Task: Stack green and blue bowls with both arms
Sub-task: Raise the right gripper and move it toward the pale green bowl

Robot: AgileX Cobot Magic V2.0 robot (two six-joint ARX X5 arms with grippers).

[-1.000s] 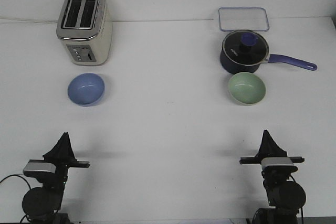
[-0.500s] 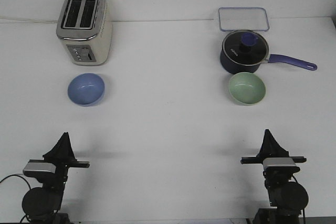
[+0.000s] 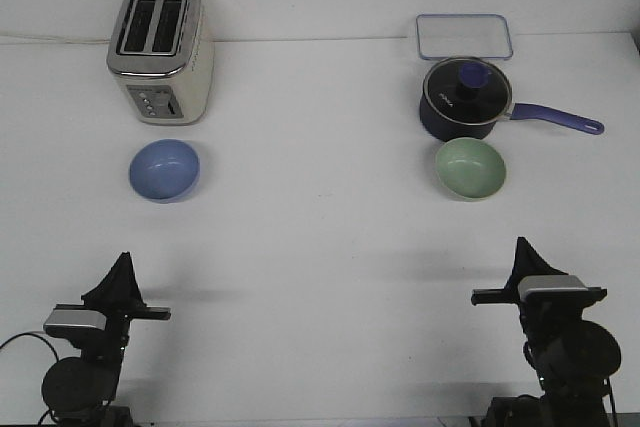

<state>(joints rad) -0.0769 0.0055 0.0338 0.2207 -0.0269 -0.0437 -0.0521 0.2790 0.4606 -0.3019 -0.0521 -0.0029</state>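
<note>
My counter [image 3: 320, 247] is a plain white matte surface that runs back to a white wall, with a thin seam where the two meet. My left claw [image 3: 122, 262] sits low at the near edge, its dark tip pointing away from me, and my right claw [image 3: 522, 245] sits likewise at the near edge on the other side; from this view I cannot tell how far either is parted, and neither has hold of anything. The blue bowl [image 3: 164, 170] rests upright on the counter well ahead of my left claw and slightly toward the middle. Just beyond it stands a cream and silver toaster [image 3: 160, 51]. The green bowl [image 3: 470, 168] rests upright well ahead of my right claw, a little inward of it. Right behind that bowl is a dark navy saucepan [image 3: 462, 99] with its lid on and its handle reaching outward, and farther back lies a clear rectangular lid [image 3: 464, 36] near the wall.
</note>
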